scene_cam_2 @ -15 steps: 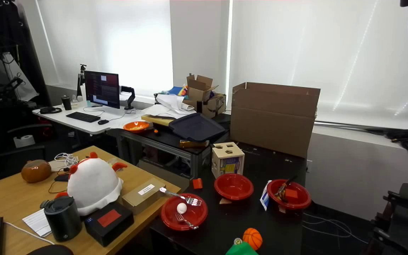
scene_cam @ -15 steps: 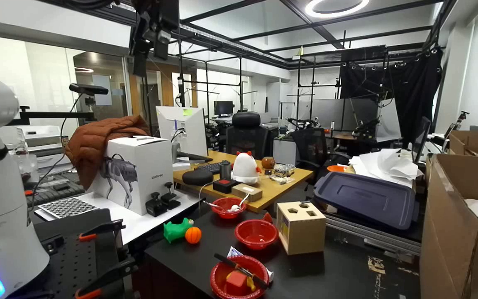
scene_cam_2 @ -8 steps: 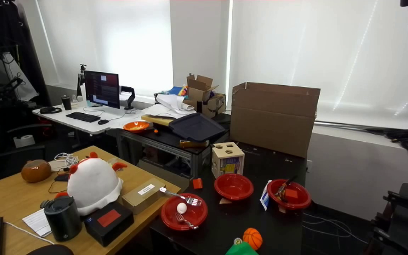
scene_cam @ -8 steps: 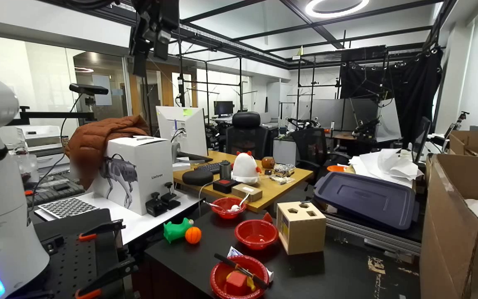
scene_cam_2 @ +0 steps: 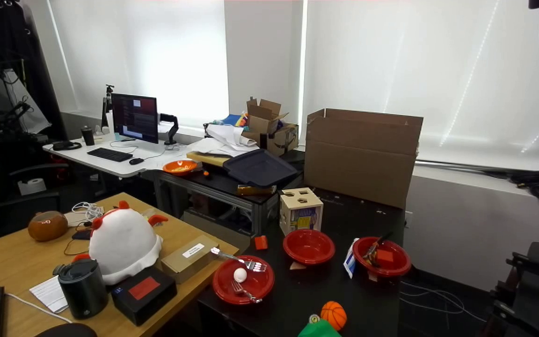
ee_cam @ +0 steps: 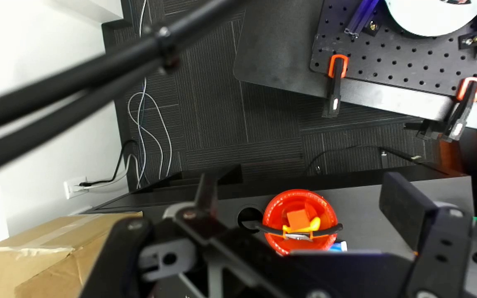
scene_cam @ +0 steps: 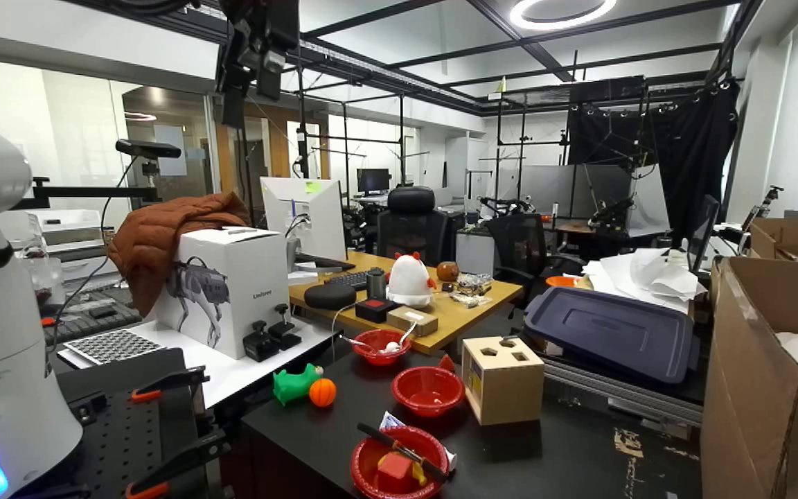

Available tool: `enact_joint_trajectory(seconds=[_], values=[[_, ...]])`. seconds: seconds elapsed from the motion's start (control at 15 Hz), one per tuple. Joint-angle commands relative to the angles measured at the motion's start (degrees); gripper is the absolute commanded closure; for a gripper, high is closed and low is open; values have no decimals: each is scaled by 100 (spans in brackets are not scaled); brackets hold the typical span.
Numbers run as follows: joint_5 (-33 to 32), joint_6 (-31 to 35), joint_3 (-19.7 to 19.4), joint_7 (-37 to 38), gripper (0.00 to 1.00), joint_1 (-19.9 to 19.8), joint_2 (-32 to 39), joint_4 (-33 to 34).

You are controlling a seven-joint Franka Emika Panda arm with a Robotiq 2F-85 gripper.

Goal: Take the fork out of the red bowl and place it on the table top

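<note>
Far red bowl — on table top (forks inside).

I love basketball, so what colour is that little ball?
The ball is orange with dark lines, clearest in an exterior view.

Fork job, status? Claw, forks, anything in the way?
Claw open, nothing gripped. Two forks in red bowl, neither out yet. White egg between them, might get in the way.
</note>
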Motion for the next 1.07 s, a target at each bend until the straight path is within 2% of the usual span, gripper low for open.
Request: enact_joint_trajectory(seconds=[0.0, 0.47, 0.8, 0.93, 1.0], values=[[-65, -47, -118, 80, 0, 170, -5, 19], [84, 325, -49, -36, 0, 607, 741, 391], [556, 1308, 159, 254, 0, 929, 2049, 1016], [790, 1635, 322, 354, 0, 1012, 2617, 1307], [907, 1660, 450, 442, 0, 1055, 2682, 1347]])
